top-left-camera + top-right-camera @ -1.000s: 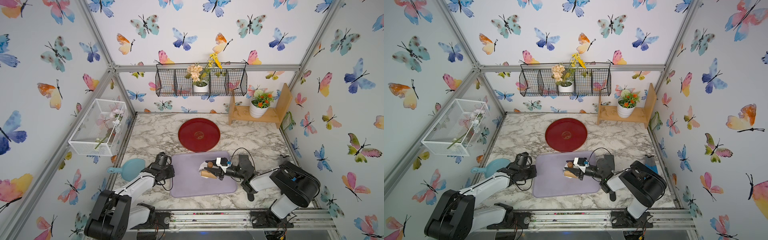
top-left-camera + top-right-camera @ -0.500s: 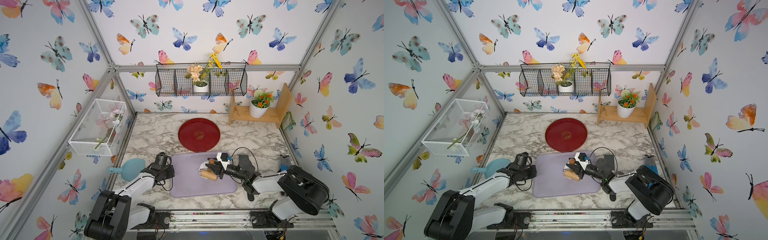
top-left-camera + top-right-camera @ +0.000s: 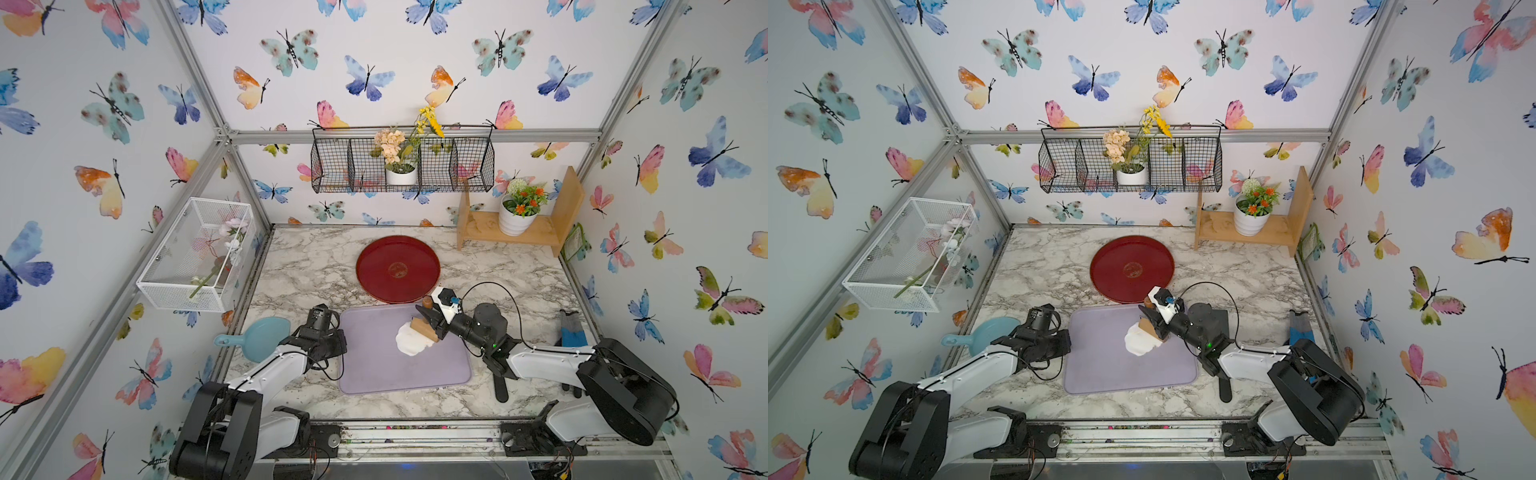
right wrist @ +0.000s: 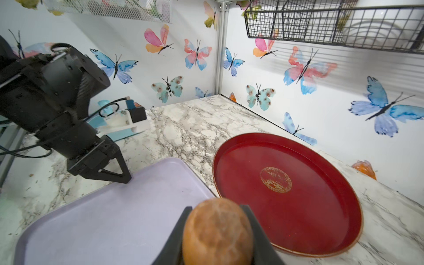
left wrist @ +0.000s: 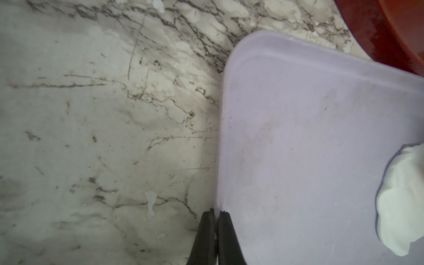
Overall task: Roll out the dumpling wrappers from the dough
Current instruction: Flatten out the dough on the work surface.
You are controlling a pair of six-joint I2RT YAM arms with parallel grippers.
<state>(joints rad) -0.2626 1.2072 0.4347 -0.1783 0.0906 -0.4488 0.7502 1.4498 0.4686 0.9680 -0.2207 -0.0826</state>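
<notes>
The white, lumpy dough [image 3: 409, 343] [image 3: 1137, 345] lies on the right half of a lilac tray [image 3: 374, 374]; its edge also shows in the left wrist view [image 5: 401, 202]. My right gripper [image 3: 432, 320] [image 4: 217, 207] is shut on the handle of a wooden roller [image 3: 423, 328] [image 4: 218, 236], whose barrel rests tilted on the dough's back edge. My left gripper [image 3: 338, 345] [image 5: 216, 212] is shut, its tips at the tray's left rim [image 5: 221, 160]; I cannot tell whether the rim is pinched. No dumpling wrappers are in view.
A round red tray [image 3: 398, 269] [image 4: 286, 183] sits just behind the lilac tray. A blue scoop [image 3: 266, 336] lies at the left wall. A black tool [image 3: 500, 386] and a blue object [image 3: 571, 330] lie at the right. A wooden shelf with a potted plant [image 3: 515, 232] fills the back right corner.
The right gripper has drawn the roller back toward the red tray, uncovering the dough in front of it. The left arm has stayed still.
</notes>
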